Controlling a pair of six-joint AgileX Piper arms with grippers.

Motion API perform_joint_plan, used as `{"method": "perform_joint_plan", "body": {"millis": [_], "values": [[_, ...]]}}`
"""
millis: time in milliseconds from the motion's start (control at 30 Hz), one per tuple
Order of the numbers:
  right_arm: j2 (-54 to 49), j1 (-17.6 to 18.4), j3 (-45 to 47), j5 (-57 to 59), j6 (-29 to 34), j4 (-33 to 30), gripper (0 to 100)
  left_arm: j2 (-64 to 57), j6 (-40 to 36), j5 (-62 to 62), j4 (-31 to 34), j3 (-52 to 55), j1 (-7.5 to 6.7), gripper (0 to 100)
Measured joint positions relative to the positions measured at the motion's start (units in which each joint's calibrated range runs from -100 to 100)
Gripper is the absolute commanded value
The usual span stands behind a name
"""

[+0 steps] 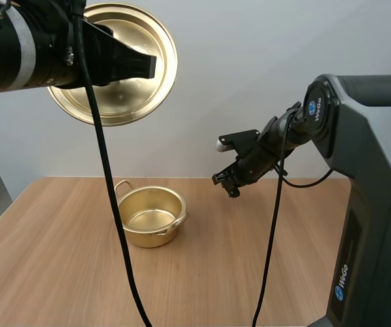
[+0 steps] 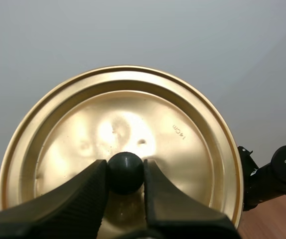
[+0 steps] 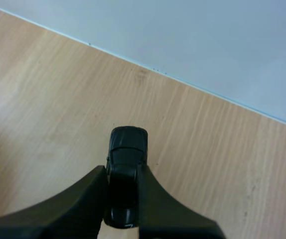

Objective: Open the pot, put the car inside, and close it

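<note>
Left arm (image 1: 18, 48) raised high, left fingers (image 2: 80, 196) clamped; right arm (image 1: 366, 136) stretched forward, right fingers (image 3: 80, 201) clamped.

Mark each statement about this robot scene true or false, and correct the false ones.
1. The lid is off the pot. True.
2. The left jaws grip the lid by its rim. False: they pinch its black knob.
3. The right jaws hold the car. True.
4. The car lies inside the pot. False: the pot is empty, and the car is held above the table, to the pot's right.
5. The pot stands upright on the table. True.
</note>
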Motion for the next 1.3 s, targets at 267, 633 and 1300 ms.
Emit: {"method": "perform_joint_plan", "body": {"millis": [267, 633, 1300], "values": [[-9.70, 0.00, 0.00, 15.96, -6.53, 7.92, 0, 0.00, 0.00, -0.16, -1.26, 0.00, 0.00, 0], [-11.42, 3.35, 4.71, 44.79, -23.00, 26.86, 0, 0.00, 0.60, 1.33, -7.35, 0.00, 1.74, 0], [-9.63, 13.33, 6.00, 32.21, -29.75, 19.98, 0, 0.00, 1.79, 5.90, -5.13, 0.00, 1.74, 0]]}}
